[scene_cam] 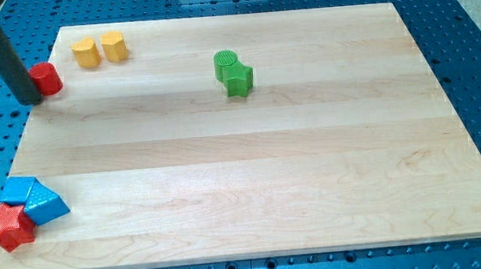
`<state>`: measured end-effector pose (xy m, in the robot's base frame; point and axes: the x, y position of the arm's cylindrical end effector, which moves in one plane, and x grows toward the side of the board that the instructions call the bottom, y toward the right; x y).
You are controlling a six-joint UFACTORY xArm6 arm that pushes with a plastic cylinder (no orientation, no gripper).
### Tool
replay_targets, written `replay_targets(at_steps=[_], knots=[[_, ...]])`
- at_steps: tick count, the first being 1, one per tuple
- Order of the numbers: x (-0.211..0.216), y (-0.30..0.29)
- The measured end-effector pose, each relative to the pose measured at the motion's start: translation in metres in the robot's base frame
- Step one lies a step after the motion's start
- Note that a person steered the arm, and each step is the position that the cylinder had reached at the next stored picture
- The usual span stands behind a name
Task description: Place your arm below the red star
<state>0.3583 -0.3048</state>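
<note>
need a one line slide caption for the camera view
Rod tip beside a red cylinder at top left, far above the red star at bottom left.

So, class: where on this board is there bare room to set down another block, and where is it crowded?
Bare: the whole stretch right of the green blocks, and the wide middle down to the view's bottom edge. Crowded: the bottom-left corner, where the red star touches the blue blocks, and the top-left, with my tip, a red block and yellow blocks.
</note>
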Motion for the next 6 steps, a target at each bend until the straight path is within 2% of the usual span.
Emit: replay_targets(at_steps=[2, 3, 5, 6], knots=[[-0.036, 0.056], [-0.010, 0.021], [0.172, 0.147], [0.256, 0.114]])
